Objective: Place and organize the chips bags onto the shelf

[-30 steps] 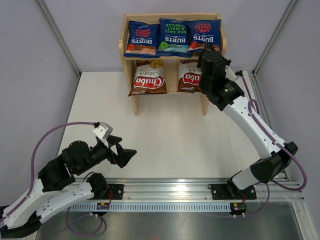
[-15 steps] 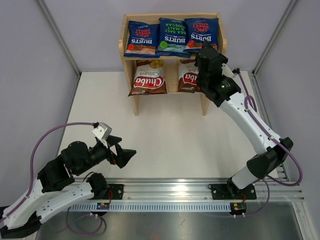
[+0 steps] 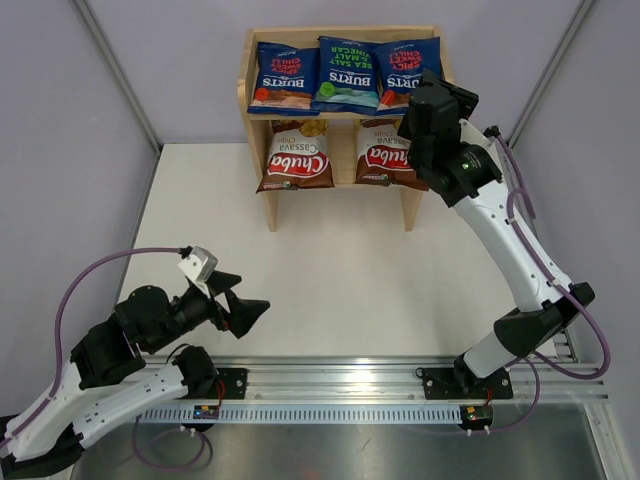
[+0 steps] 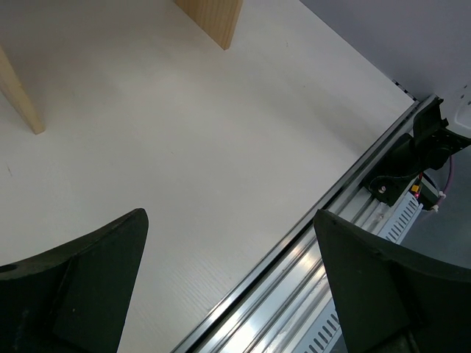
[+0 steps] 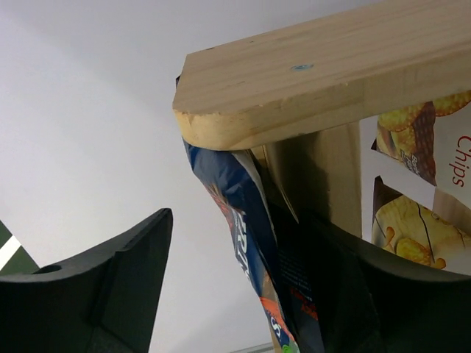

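Top centre of the overhead view, the shelf [image 3: 272, 205] carries three glossy blue Burts bags [image 3: 346, 72] above and two brown-and-white Chuba bags [image 3: 297, 158] below. The right hand [image 3: 420, 97] is at its upper right corner.

Left wrist view: the left hand [image 4: 229, 220] gapes, empty, over the surface [image 4: 184, 132].

Right wrist view: jaws apart, gripping nothing, with the rightmost Burts bag [image 5: 254, 272] hanging between them. These bags are likely light, crinkly and slippery, so pinch a sealed edge.

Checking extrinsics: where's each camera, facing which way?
Top external: above and behind the bases, looking down at table and shelf; left arm, right arm show.
Left wrist: low over table, facing rail past open left gripper.
Right wrist: against shelf, facing a Burts bag between right gripper fingers.
Shared: top and right wrist both see shelf.
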